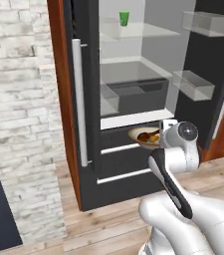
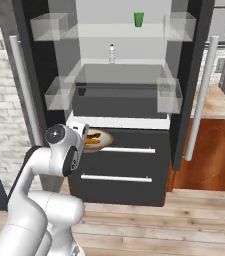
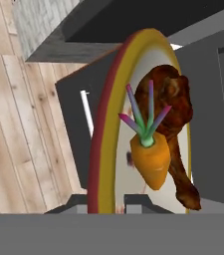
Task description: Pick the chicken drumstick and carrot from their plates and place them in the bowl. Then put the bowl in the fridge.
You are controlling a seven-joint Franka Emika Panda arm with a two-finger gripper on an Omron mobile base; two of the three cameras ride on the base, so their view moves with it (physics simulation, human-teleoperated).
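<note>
Left base view: fridge open across upper frame, handle at left. Bowl at centre right, in front of the drawers. Hand view: gripper at bottom centre, fingers closed on the bowl rim; carrot at centre, drumstick right of it, both inside.

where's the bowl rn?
Held by the gripper on its rim, the bowl hangs before the open fridge, above its drawers, carrot and drumstick inside.
</note>
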